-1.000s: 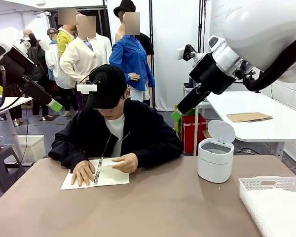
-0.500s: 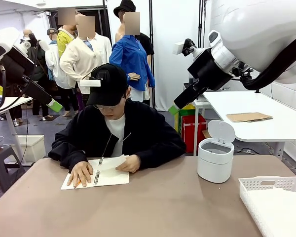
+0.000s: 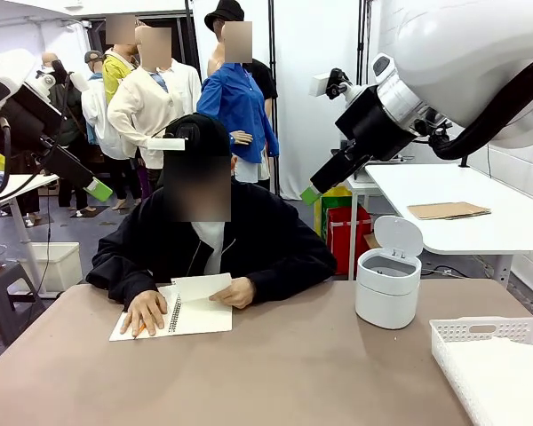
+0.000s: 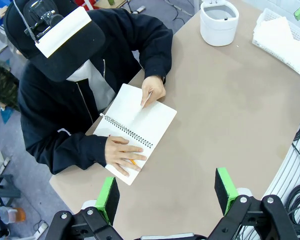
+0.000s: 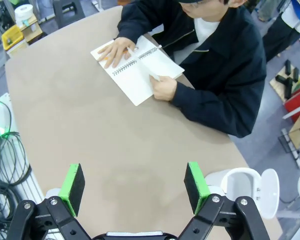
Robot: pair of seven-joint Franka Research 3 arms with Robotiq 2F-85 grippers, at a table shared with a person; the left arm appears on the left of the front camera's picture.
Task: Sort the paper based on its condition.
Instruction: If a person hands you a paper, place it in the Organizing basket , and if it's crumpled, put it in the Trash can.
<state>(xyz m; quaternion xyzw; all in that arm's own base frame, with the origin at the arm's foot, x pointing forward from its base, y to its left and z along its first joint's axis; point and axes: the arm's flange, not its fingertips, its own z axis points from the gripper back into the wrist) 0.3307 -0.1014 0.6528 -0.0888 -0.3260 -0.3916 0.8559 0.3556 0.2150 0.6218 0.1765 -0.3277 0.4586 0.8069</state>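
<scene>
Left gripper (image 4: 166, 192) hangs high over the tan table (image 4: 225, 115), green pads spread wide, nothing between them. Below it is a person in black jacket and cap: one hand (image 4: 124, 155) flat on the open spiral notebook (image 4: 152, 127), the other hand (image 4: 152, 90) pinching the edge of a page (image 4: 127, 102). Far end of the table has a white bin (image 4: 219, 22) and a white basket (image 4: 290, 61) with paper (image 4: 277, 37) in it.

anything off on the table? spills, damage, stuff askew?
Nothing stands out. The open white spiral notebook lies flat before the person, whose hand holds one page raised. The round white bin stands upright, lid open; the white slotted plastic basket sits level at the table edge.
</scene>
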